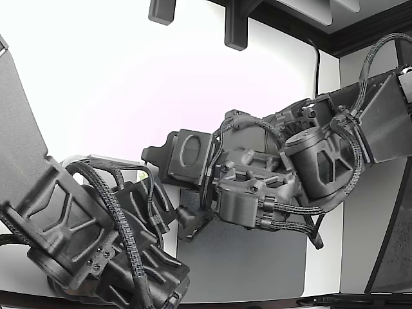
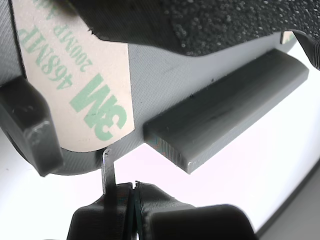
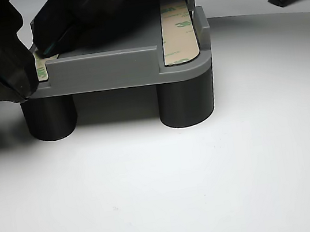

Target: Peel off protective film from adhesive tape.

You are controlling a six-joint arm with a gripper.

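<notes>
A white table (image 3: 222, 176) fills the lower half of the other view, and in the exterior view it runs from the upper left of the frame down under two dark arms (image 1: 322, 154) that meet near the centre. A grey mat (image 1: 257, 257) lies at the lower middle of that exterior view, partly under the arms. On the table stands a grey part (image 3: 107, 70), a flat tray with low walls, raised on dark round legs (image 3: 186, 101); it sits in the upper half of the other view. Tan tape strips lie on it: one strip (image 3: 178, 31) with green print runs along the edge at the upper right of the other view, and another piece peeks out at the upper left, under dark robot parts. In the wrist view the film (image 2: 75, 85), tan with green 3M lettering, covers the upper left, lying flat on the grey part beside a raised grey rib (image 2: 225, 110). At the film's rounded end a thin pale tab (image 2: 108, 167) stands away from the part and runs down over the left finger of the gripper (image 2: 134, 200) at the bottom centre, whose two dark fingers (image 2: 165, 205) are pressed together with no gap visible.
</notes>
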